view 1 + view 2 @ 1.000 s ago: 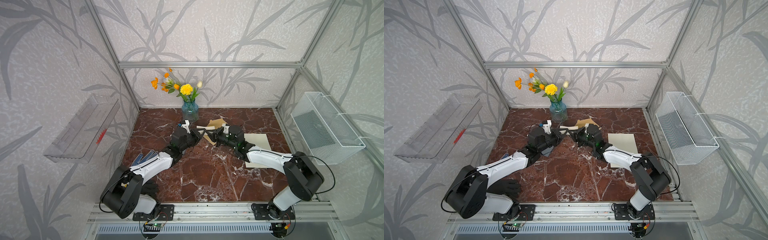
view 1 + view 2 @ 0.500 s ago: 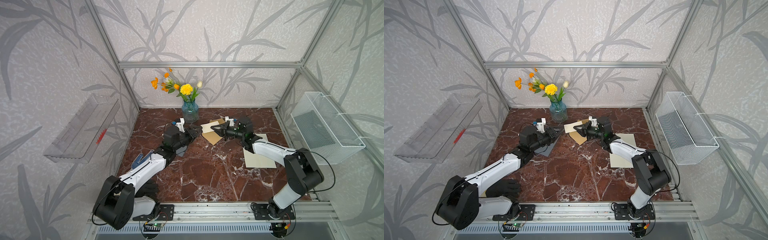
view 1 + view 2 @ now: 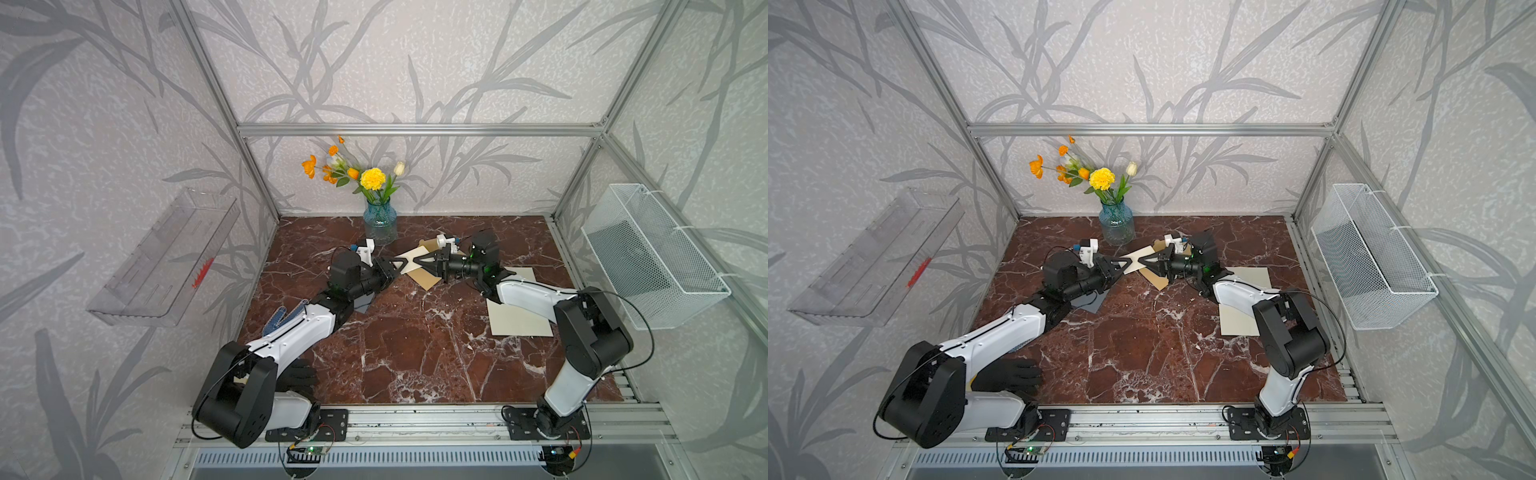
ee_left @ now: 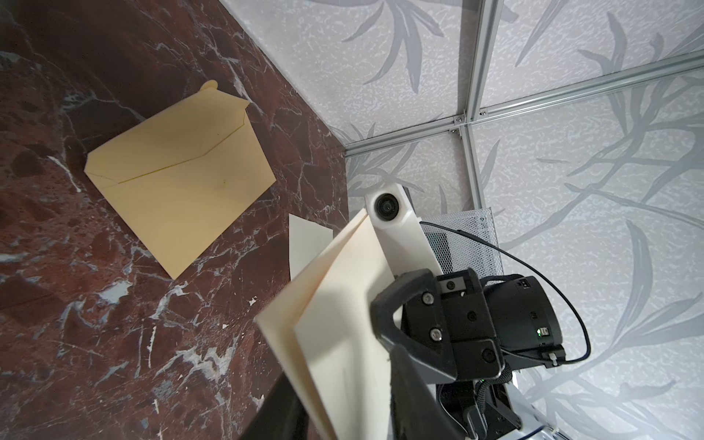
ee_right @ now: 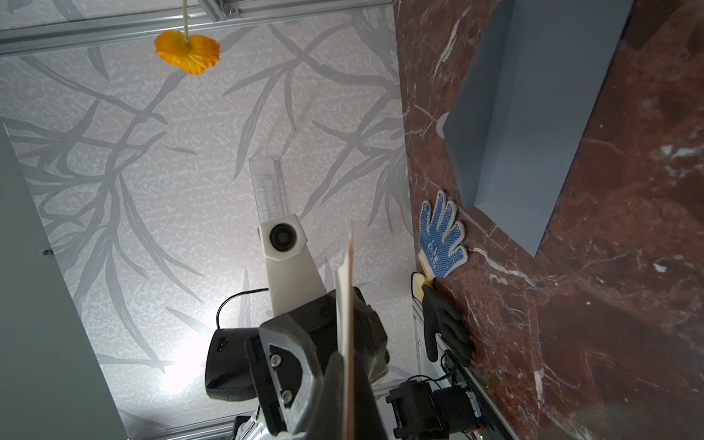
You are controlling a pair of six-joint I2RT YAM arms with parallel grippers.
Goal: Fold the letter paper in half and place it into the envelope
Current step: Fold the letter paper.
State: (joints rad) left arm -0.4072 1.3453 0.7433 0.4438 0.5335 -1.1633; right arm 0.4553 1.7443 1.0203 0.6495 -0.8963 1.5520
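The right tool [image 3: 415, 263] clamped the folded letter paper [image 4: 343, 324]; the left tool [image 3: 400, 262] straddled it, grip unclear; the envelope [image 4: 179, 171] lay flat just beneath the right tool

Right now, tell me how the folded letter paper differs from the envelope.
The folded letter paper is pale cream; the envelope is darker tan. The paper is held in the air by the right gripper; the envelope lies flat on the table. Both are rectangular paper.
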